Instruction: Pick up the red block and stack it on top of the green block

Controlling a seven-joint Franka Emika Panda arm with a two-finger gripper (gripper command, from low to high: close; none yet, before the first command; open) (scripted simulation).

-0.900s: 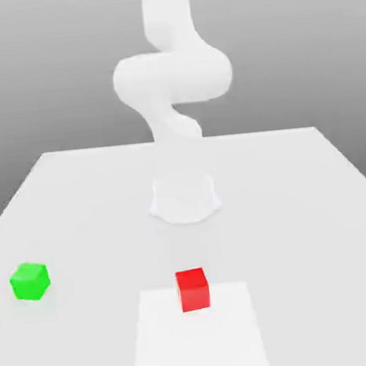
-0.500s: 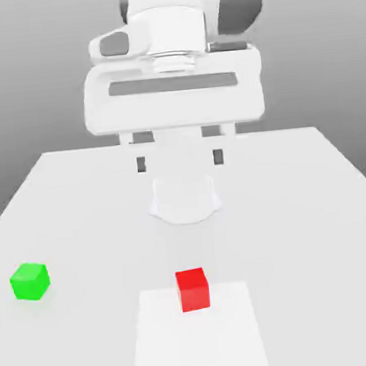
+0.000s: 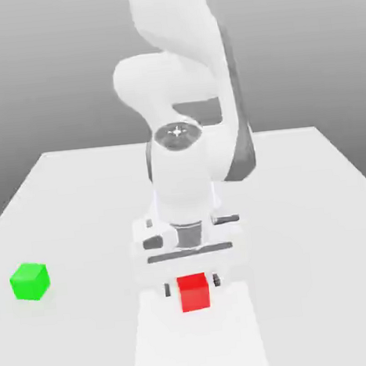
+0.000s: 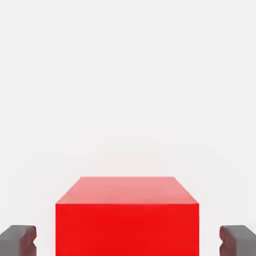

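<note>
The red block (image 3: pixel 194 293) rests on the white table (image 3: pixel 299 206), near its front edge. My gripper (image 3: pixel 193 284) has come down over it and stands open, a dark fingertip on each side of the block. In the hand view the red block (image 4: pixel 127 220) lies between the two fingers (image 4: pixel 19 240), with a gap of bare table on each side, so neither touches it. The green block (image 3: pixel 29 281) sits on the table far off toward the exterior view's left, apart from the arm.
A brighter white square patch (image 3: pixel 199 346) marks the table under and in front of the red block. The arm's base (image 3: pixel 184 198) rises behind the gripper at mid-table. Bare table lies between the two blocks.
The hand has dropped from high above the table down around the red block. Neither block has moved.
</note>
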